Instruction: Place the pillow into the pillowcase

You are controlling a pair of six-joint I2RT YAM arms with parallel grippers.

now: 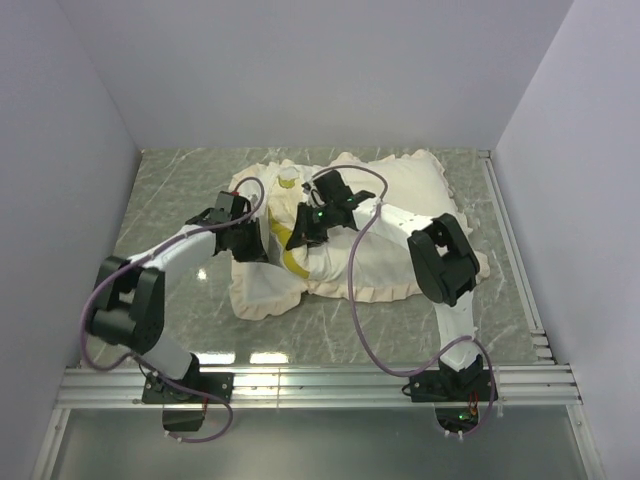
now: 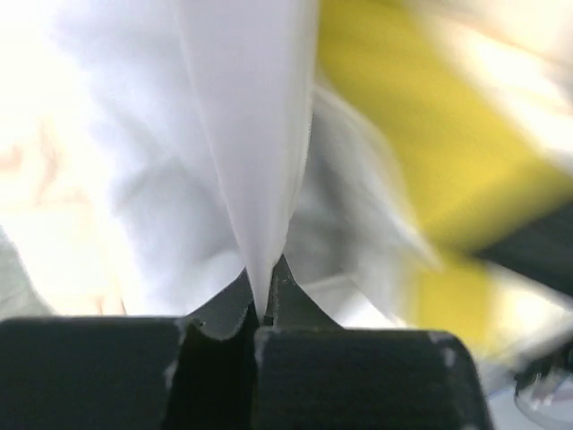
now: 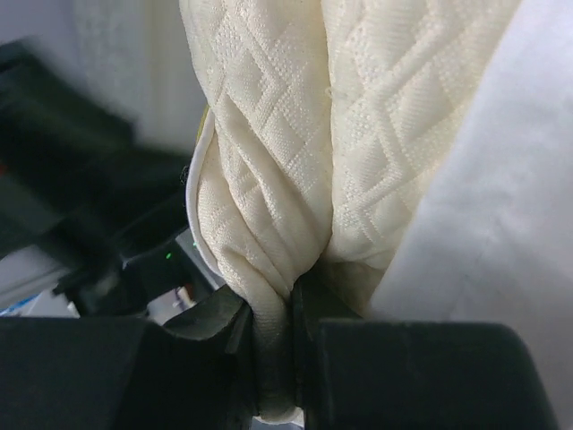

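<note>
Left tool (image 2: 260, 315): fingers are pressing together on a thin fold of white cloth, which is rising taut from the pinch.
Cloth in left tool: it is reading as the pillowcase (image 2: 255, 134), judged by its smooth white face.
Right tool (image 3: 288, 309): fingers are pinching a bunched fold of cream quilted material, the pillow (image 3: 269, 134). White cover cloth is lying just beside it.
Between the tools: a yellow edge band (image 1: 290, 258) of the pillow is showing in the overhead view, with the two tools working close together on either side of it.
Pillow position: it is lying mid-bench, overlapped by the cover. How much is already inside cannot be told.
Pillowcase position: it is sprawling rumpled across the middle of the bench (image 1: 180, 180), its ruffled trim trailing toward the far right.
Step in hand (judgement): the cover's mouth is being held up while the pillow is being fed in.
Next move (judgement): it is calling for the right tool to push the pillow deeper while the left keeps the cloth taut and lifted.
Risk (judgement): the thin fold may be slipping out under tension.
</note>
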